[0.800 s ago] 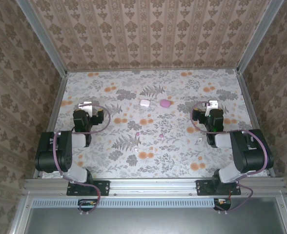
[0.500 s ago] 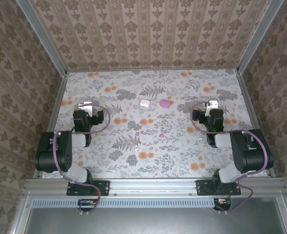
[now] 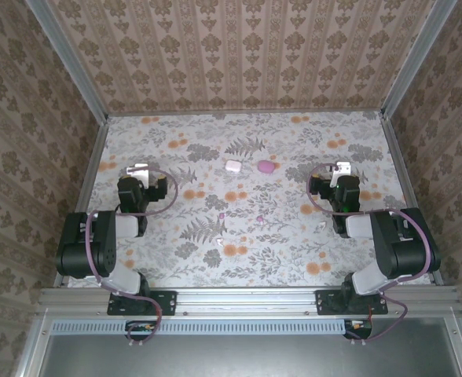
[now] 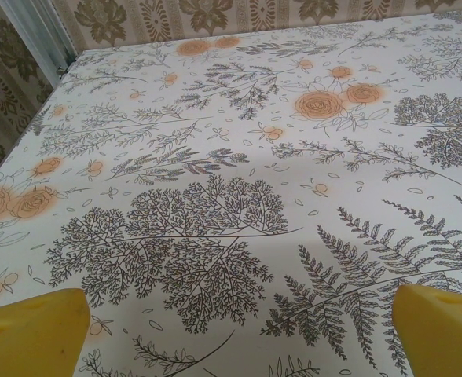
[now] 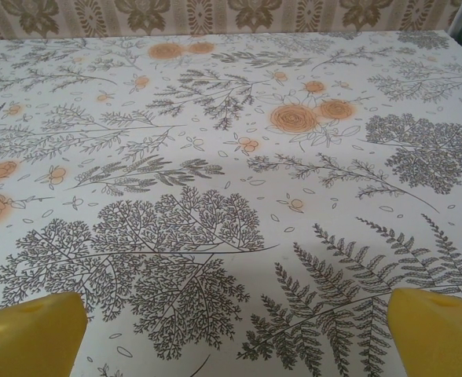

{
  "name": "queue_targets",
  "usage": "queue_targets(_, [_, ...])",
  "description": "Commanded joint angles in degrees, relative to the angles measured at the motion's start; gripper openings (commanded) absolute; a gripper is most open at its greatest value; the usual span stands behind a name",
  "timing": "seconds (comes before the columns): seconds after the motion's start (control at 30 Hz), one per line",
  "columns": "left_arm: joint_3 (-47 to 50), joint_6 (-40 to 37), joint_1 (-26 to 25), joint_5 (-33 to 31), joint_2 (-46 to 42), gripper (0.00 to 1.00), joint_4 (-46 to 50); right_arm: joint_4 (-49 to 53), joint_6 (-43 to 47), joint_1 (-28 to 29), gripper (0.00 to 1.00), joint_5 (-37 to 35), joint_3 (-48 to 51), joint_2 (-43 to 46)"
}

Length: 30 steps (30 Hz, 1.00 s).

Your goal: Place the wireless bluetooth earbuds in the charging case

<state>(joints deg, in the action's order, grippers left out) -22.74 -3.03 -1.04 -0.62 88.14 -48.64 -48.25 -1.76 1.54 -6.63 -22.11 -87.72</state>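
Note:
Two pebble-like charging cases lie side by side at the far middle of the table, a white case (image 3: 232, 166) and a pink case (image 3: 265, 166). Tiny earbuds lie scattered nearer the arms: a pink earbud (image 3: 221, 215), a second pink earbud (image 3: 259, 219) and a white earbud (image 3: 218, 242). My left gripper (image 3: 139, 169) hovers above the table at the left, well away from them. My right gripper (image 3: 341, 167) sits at the right, equally apart. In the wrist views the left gripper (image 4: 239, 338) and the right gripper (image 5: 235, 338) stand open, yellow fingertips (image 4: 34, 330) wide apart over bare printed surface.
The table carries a floral print with orange flower spots (image 3: 232, 250). Patterned walls and metal rails (image 3: 89, 169) enclose the left, right and far sides. A small pale speck (image 3: 323, 225) lies near the right arm.

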Motion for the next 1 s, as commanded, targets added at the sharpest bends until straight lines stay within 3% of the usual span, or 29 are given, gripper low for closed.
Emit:
queue_targets(0.0, [-0.4, -0.5, -0.3, -0.2, -0.4, 1.0, 0.2, -0.1, 0.9, 0.0, 1.0, 3.5, -1.4, 0.5])
queue_targets(0.13, [2.1, -1.6, -1.6, -1.5, -2.4, 1.0, -3.1, 0.6, 1.3, 0.1, 1.0, 4.4, -1.3, 1.7])
queue_targets(0.2, [2.7, -1.2, -1.9, -3.0, -5.9, 1.0, -0.9, 6.1, 1.3, 0.2, 1.0, 4.0, -2.8, 4.5])
queue_targets(0.33, [-2.0, 0.6, -1.6, -6.3, -16.6, 1.0, 17.9, 37.3, -0.1, 0.3, 1.0, 7.8, -16.5, 9.2])
queue_targets(0.4, [-3.3, 2.1, -1.4, -6.8, -20.2, 1.0, 23.1, 44.6, 0.5, 0.2, 1.0, 11.7, -21.0, 8.4])
queue_targets(0.53, [-3.7, 6.5, -1.1, 1.0, -24.8, 1.0, 23.9, 49.8, 0.2, 0.5, 0.94, 21.7, -26.6, 5.5])
queue_targets(0.7, [-6.5, 13.6, -2.4, 13.9, -23.8, 0.95, 25.5, 53.9, 0.6, 2.2, 0.82, 31.6, -34.3, -0.3])
queue_targets(0.8, [-8.1, 14.7, -5.6, 18.0, -21.1, 0.9, 25.0, 59.1, 3.8, 4.1, 0.76, 33.1, -40.0, -5.0])
queue_targets(0.97, [-10.4, 12.8, -10.5, 19.2, -17.9, 0.86, 27.5, 69.3, 10.9, 8.2, 0.6, 32.4, -50.9, -14.2])
